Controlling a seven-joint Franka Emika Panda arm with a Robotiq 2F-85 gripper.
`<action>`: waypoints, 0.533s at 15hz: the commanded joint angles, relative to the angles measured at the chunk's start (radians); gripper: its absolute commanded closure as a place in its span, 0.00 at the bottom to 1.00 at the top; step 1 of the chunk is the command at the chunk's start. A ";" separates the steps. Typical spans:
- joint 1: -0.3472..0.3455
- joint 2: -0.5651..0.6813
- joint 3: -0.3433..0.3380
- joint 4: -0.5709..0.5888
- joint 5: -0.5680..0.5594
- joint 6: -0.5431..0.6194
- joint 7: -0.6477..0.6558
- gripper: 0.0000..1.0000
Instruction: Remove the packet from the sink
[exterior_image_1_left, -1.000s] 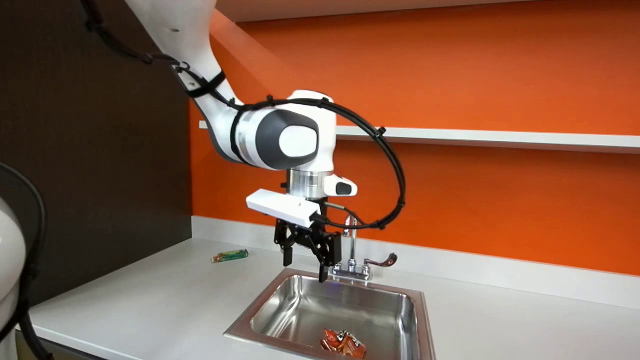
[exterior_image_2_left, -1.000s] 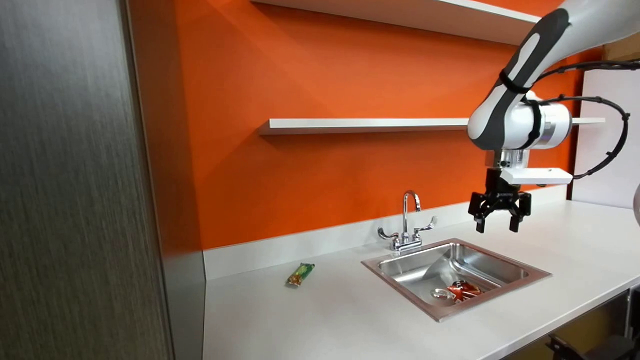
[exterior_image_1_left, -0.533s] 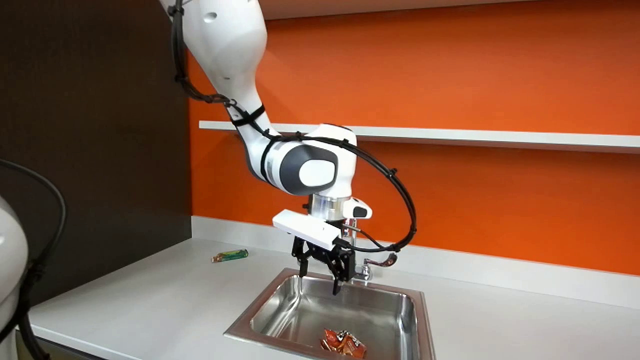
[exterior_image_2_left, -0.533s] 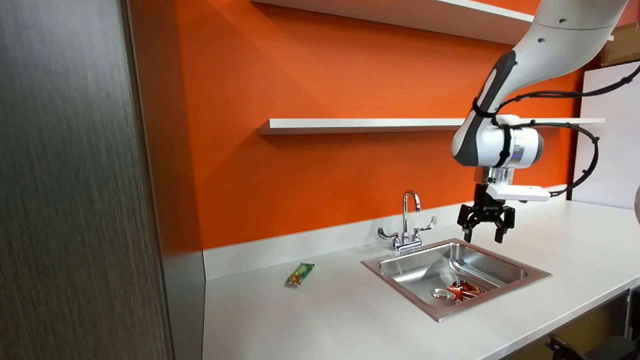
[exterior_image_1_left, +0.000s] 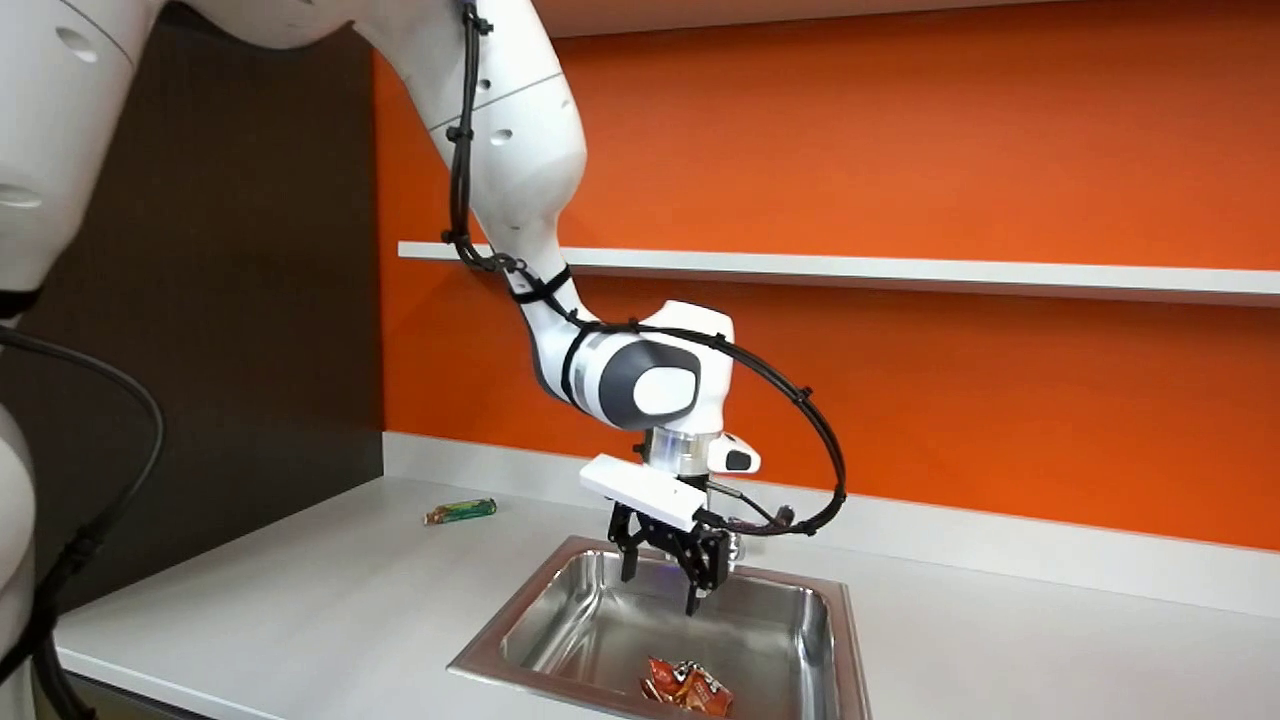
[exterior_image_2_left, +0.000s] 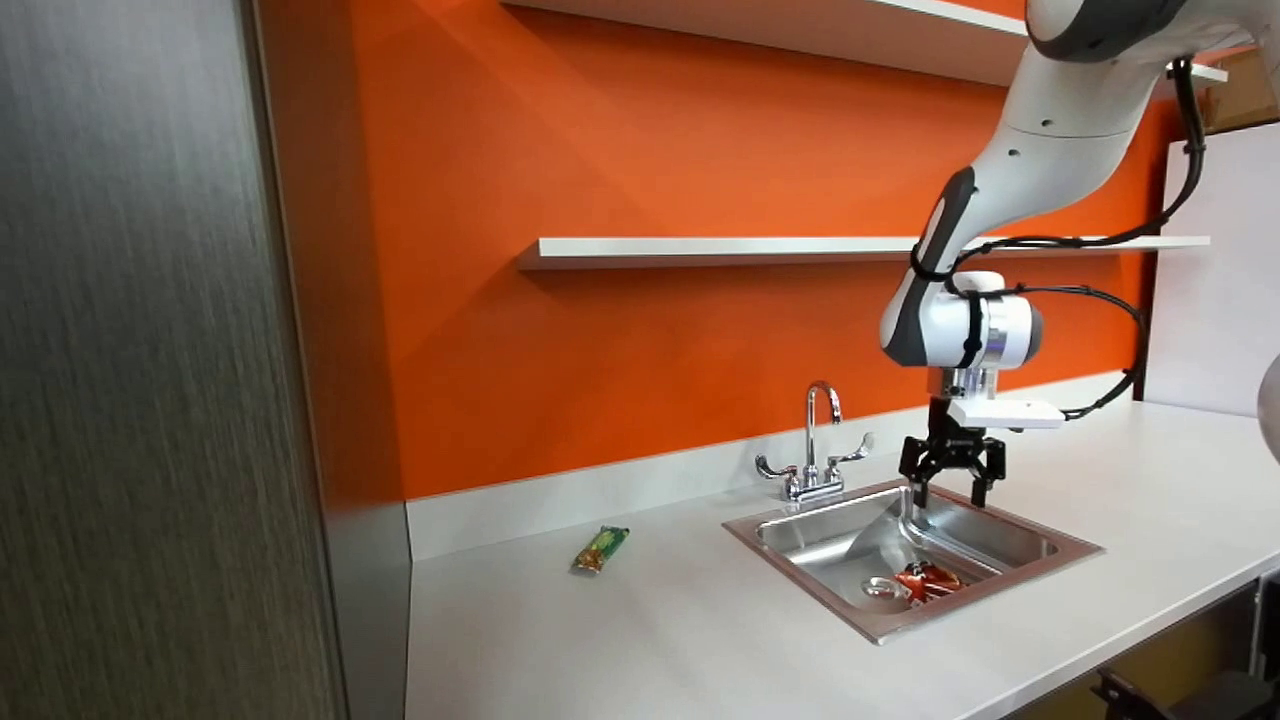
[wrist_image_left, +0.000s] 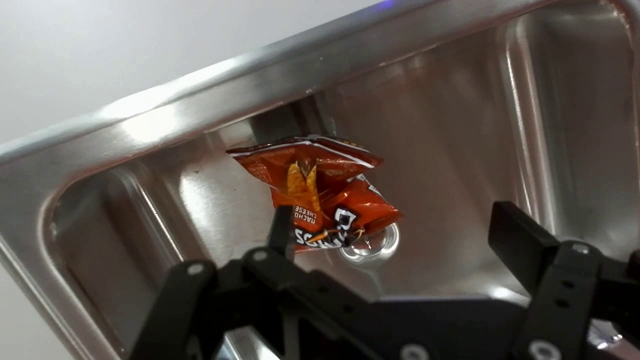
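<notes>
The packet (wrist_image_left: 330, 187) is a crumpled orange-red chip bag. It lies on the floor of the steel sink (wrist_image_left: 280, 56), beside the drain, and shows in both exterior views (exterior_image_1_left: 690, 690) (exterior_image_2_left: 928, 582). My gripper (wrist_image_left: 393, 215) is open and empty, pointing down. In both exterior views it hangs over the sink (exterior_image_1_left: 518, 610) (exterior_image_2_left: 820, 587), above and apart from the packet. In the wrist view the left finger covers a bit of the packet's lower left edge; most of the packet lies up and left of the jaws.
A green packet (exterior_image_1_left: 460, 512) lies on the counter (exterior_image_2_left: 640, 640) away from the sink. A faucet (exterior_image_2_left: 815, 445) with handles stands behind the sink, partly hidden by the gripper in an exterior view. A white shelf (exterior_image_1_left: 900, 268) runs along the orange wall. A dark panel (exterior_image_1_left: 200, 300) bounds the counter.
The arm has come down and shifted, bringing the open gripper lower over the sink, rightward in an exterior view and leftward in an exterior view. Both packets have not moved.
</notes>
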 joint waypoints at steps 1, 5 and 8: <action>-0.056 0.102 0.049 0.091 -0.008 -0.007 -0.010 0.00; -0.077 0.184 0.072 0.141 -0.026 -0.006 0.005 0.00; -0.084 0.235 0.079 0.173 -0.041 -0.004 0.014 0.00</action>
